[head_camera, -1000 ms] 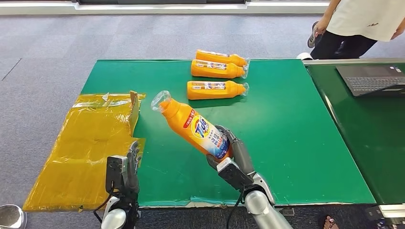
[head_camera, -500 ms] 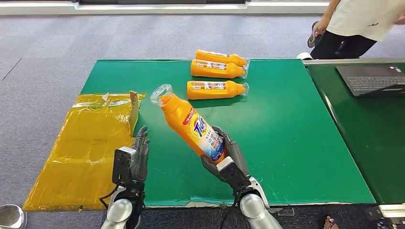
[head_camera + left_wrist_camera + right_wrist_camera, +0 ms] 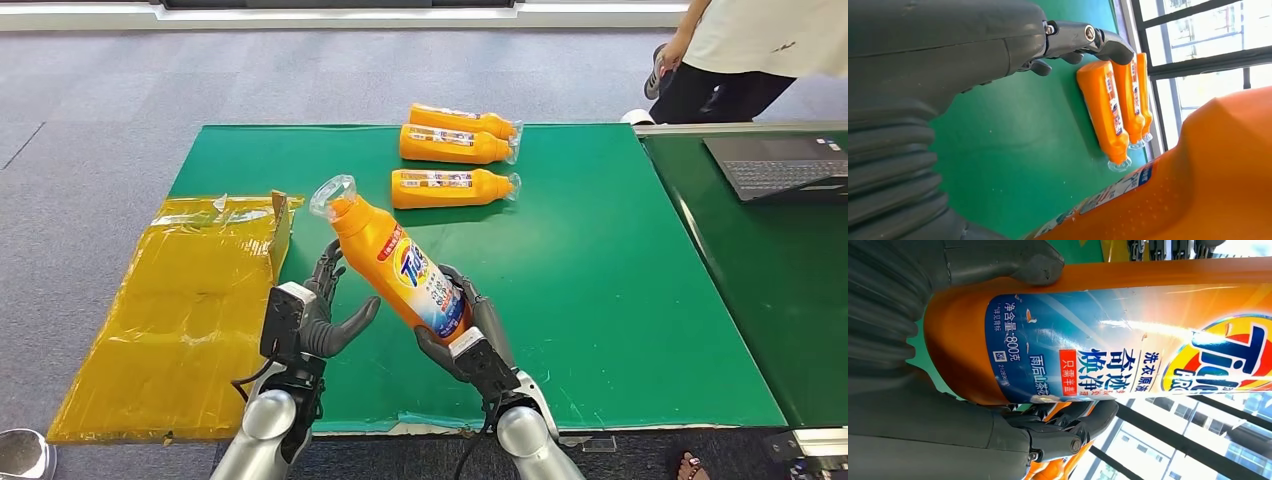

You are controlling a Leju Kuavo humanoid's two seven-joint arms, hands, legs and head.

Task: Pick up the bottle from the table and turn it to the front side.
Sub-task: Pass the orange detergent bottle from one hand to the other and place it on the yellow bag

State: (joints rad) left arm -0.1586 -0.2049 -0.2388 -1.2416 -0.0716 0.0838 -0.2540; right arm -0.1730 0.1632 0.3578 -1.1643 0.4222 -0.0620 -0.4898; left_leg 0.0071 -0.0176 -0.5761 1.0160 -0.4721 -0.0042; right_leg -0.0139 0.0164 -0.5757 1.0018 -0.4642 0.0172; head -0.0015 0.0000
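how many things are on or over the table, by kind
orange detergent bottles: 4 (1 held bottle in the right hand, 3 lying bottles at the far end of the green table)
yellow plastic sheet: 1
laptop: 1
total: 6
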